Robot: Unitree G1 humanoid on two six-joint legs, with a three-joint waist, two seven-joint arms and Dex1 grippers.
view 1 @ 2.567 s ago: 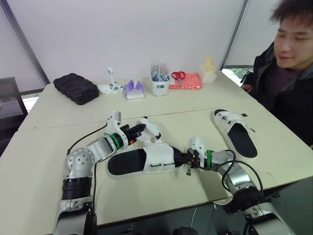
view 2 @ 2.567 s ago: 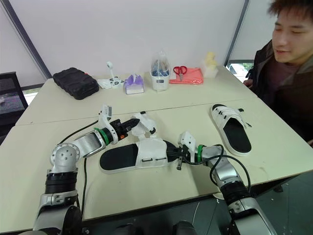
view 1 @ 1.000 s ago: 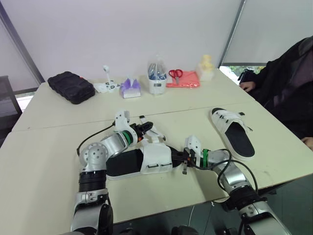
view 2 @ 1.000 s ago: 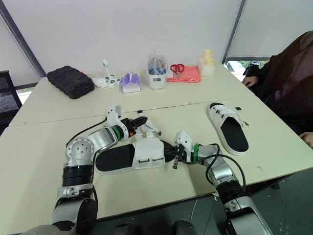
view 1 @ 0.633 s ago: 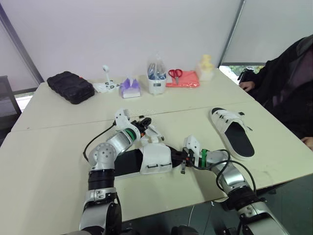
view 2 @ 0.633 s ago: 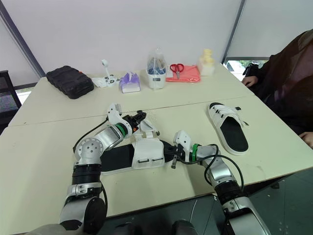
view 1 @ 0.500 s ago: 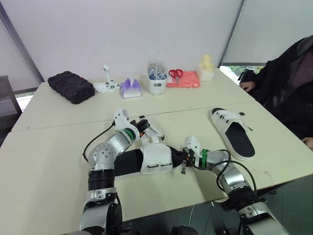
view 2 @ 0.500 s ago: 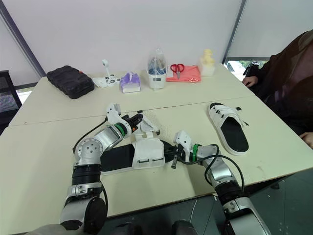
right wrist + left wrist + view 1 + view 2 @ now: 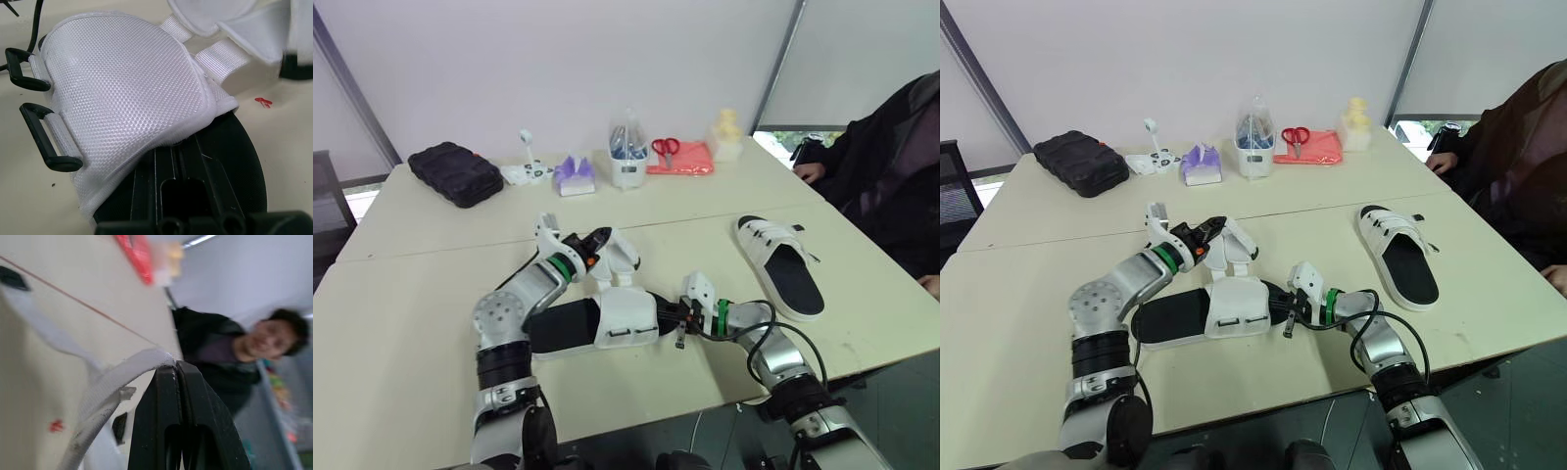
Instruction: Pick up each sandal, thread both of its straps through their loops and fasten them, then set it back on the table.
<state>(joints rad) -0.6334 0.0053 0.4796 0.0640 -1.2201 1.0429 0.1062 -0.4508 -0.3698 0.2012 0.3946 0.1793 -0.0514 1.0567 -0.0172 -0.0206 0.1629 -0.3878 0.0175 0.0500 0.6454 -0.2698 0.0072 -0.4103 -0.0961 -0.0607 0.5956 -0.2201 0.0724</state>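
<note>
Both grippers are holding the near sandal [image 9: 604, 320] on the table [image 9: 401, 304].
The left gripper [image 9: 598, 239] is pinching a raised white strap [image 9: 117, 378]; the right gripper [image 9: 676, 316] is clamping the white upper's edge.

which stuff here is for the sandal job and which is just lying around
Job: near sandal, its strap pinched in the left claw, right claw at its toe, far sandal.
Lying about: black pouch, tissue pack, scissors, red cloth.

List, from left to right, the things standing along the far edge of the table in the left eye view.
black case → small white gadget → purple packet → white container → red cloth → yellow figure
</note>
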